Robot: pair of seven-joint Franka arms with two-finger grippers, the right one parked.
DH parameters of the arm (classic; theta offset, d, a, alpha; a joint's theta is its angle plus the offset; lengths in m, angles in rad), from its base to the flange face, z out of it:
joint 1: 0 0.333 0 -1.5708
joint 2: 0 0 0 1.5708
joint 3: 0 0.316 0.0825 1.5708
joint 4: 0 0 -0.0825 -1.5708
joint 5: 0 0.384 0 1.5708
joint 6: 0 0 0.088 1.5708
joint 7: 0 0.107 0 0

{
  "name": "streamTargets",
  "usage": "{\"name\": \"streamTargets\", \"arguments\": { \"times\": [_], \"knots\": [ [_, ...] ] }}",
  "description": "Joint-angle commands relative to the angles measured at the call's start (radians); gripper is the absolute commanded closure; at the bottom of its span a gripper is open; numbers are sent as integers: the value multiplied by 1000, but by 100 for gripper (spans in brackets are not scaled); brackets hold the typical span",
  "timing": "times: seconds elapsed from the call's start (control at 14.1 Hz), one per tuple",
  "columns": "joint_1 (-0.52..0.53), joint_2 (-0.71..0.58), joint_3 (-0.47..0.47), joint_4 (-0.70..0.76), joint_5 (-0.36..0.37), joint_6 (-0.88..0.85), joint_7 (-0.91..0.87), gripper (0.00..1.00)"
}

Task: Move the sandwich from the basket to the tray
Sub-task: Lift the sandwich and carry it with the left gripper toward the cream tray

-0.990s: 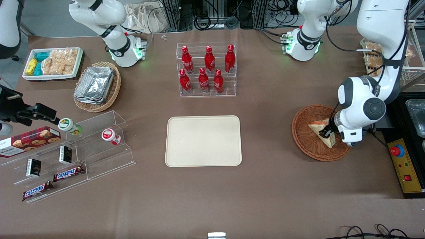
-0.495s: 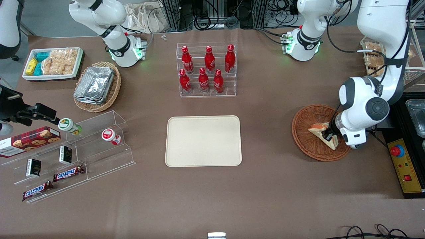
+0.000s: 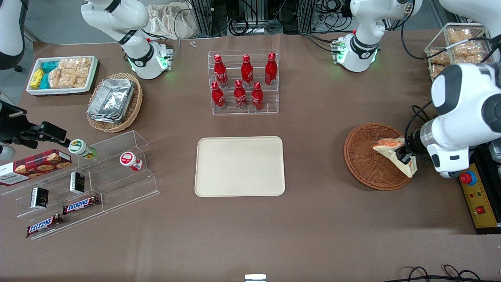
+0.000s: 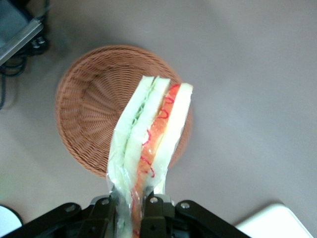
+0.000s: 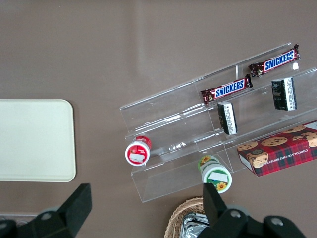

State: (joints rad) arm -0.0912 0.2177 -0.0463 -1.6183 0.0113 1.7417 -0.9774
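My left gripper (image 3: 403, 154) is shut on the sandwich (image 3: 394, 152), a wrapped wedge of white bread with red-orange and green filling. It holds the sandwich in the air above the round reddish-brown basket (image 3: 366, 164), over the rim toward the working arm's end. In the left wrist view the sandwich (image 4: 151, 134) stands out from between the black fingers (image 4: 157, 210), with the empty basket (image 4: 91, 106) below it. The cream-beige tray (image 3: 239, 166) lies flat in the middle of the table, with a corner of it (image 4: 275, 223) showing in the wrist view and part of it (image 5: 34, 140) in the right wrist view.
A clear rack of red bottles (image 3: 244, 82) stands farther from the camera than the tray. A yellow control box with a red button (image 3: 479, 194) lies at the working arm's end, beside the basket. A wire rack of bagged snacks (image 3: 456, 51) stands at the same end. Clear stepped shelves (image 3: 90, 180) lie toward the parked arm's end.
My left gripper has lifted the sandwich up out of the basket and shifted toward the working arm's end of the table. The arm's wrist has risen closer to the camera.
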Motion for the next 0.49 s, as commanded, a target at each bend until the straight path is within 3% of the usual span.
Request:
{"name": "streamTargets", "arguments": {
  "times": [0.0,0.21,0.42],
  "knots": [
    [-2,84,-131,113,3,-30,6,100],
    [-19,207,-292,175,13,14,39,100],
    [-135,323,-306,178,16,214,28,100]
  ]
}}
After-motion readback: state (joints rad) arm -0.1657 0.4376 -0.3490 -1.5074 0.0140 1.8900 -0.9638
